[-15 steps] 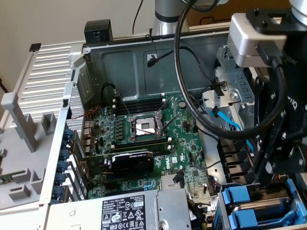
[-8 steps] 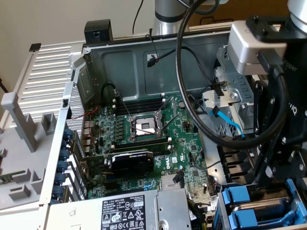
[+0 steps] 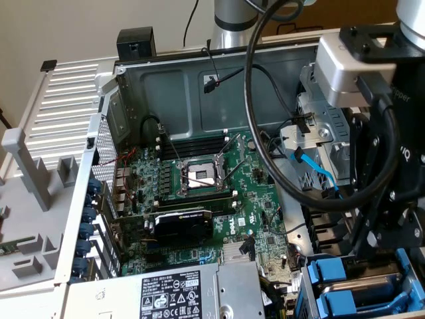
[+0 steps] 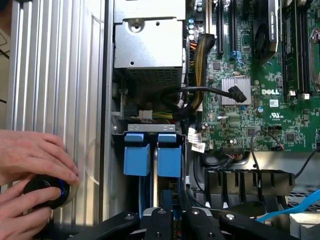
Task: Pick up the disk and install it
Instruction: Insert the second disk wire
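Exterior view: the open computer case (image 3: 126, 93) holds a green motherboard (image 3: 219, 199), a black graphics card (image 3: 182, 224) and a silver power-supply box (image 3: 199, 292). The drive cage (image 3: 312, 292), at the exterior view's lower right, holds the disk (image 3: 345, 287), grey metal in a bright blue plastic carrier, seated upright beneath the black gripper (image 3: 388, 256). In the wrist view the gripper's (image 4: 172, 220) fingers are nearly pressed together above the carrier tabs; whether they pinch the disk (image 4: 170, 155) I cannot tell. A person's hands (image 4: 30, 175) cover a black round knob (image 4: 47, 192) on the ribbed panel (image 4: 55, 75).
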